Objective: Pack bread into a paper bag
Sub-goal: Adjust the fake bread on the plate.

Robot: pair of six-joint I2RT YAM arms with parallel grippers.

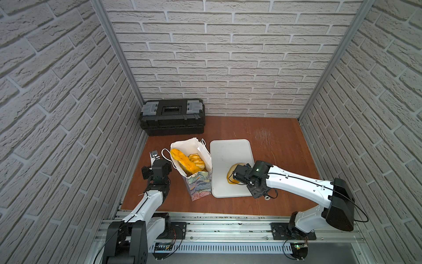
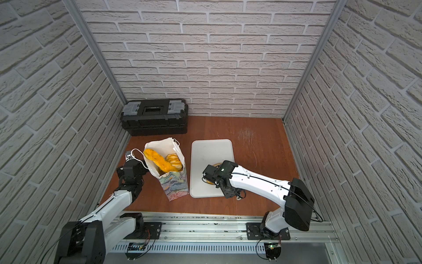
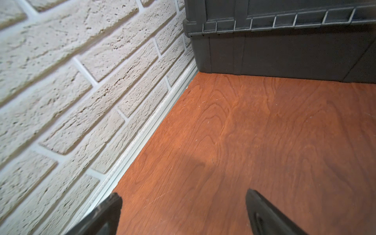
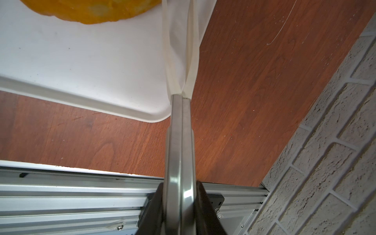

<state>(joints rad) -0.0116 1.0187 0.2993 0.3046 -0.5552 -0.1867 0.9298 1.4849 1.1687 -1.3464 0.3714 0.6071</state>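
My right claw (image 4: 179,187) clamps tongs (image 4: 180,132), tips together beside the loaf (image 4: 91,10) on the tray (image 4: 61,61), likely to pinch it next; my left claw (image 3: 183,193) hangs apart, empty, beside the bag (image 1: 198,185).

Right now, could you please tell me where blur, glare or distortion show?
In both top views the wide lens stretches the white brick walls toward the corners. Left wrist view: the near bricks and the left gripper are soft, the reddish wooden tabletop sharper. Right wrist view: glare streaks the steel tongs; the golden-yellow bread piece is slightly blurred.
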